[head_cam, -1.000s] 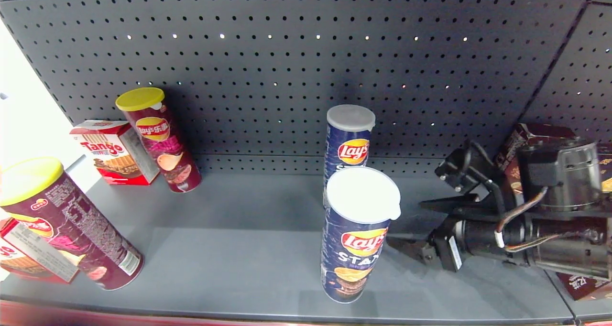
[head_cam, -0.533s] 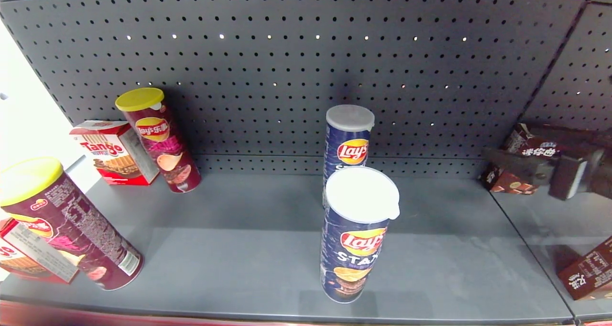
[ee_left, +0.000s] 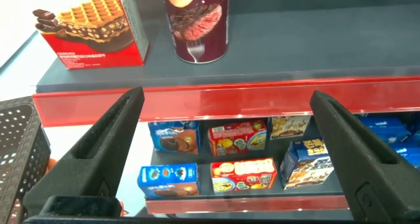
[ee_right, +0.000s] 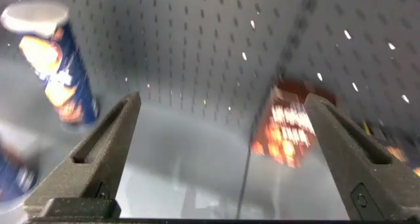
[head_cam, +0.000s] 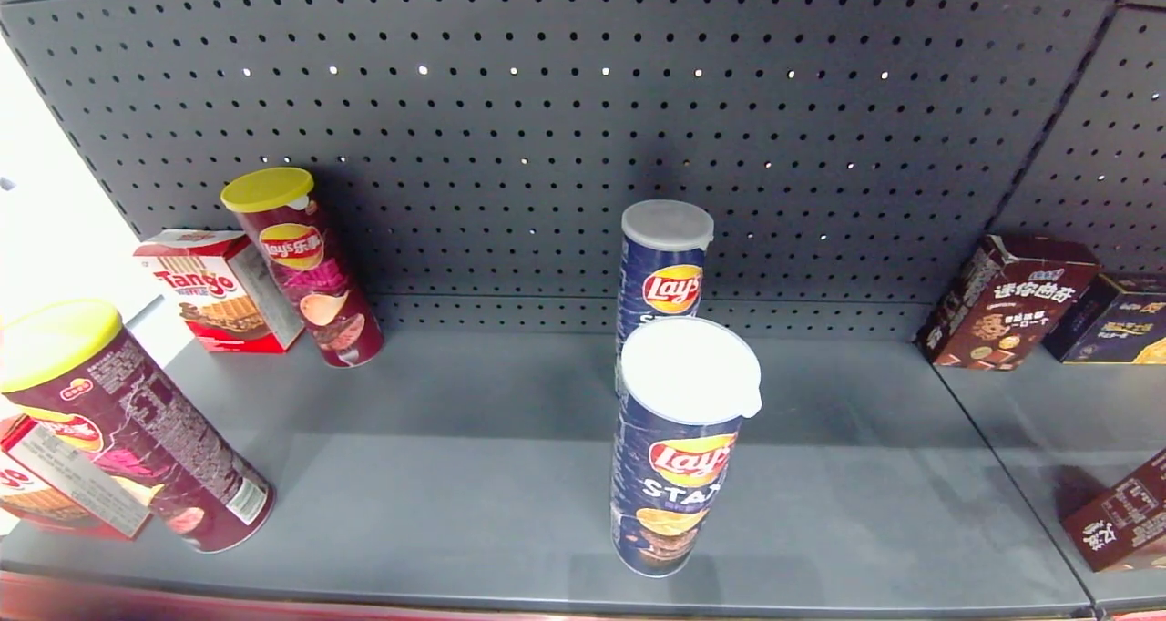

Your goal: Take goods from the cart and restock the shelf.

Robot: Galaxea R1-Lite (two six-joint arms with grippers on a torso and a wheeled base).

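Front blue can [head_cam: 679, 448] standing on shelf [head_cam: 455, 475]. Right tool [ee_right: 223, 100] pulling back from it, spread wide, empty. Left tool [ee_left: 226, 99] spread wide, empty.

The head camera looks forward and down, close, onto the grey metal shelf [head_cam: 455, 475] and its perforated back panel [head_cam: 547, 102]. The left wrist camera sits lower and farther out, facing the shelf's red front edge [ee_left: 223, 96] and sharing a left-hand maroon crisp tube [ee_left: 195, 20]. The right wrist camera, close in, faces the panel and shares a dark-blue, white-lidded crisp tube [ee_right: 56, 60].
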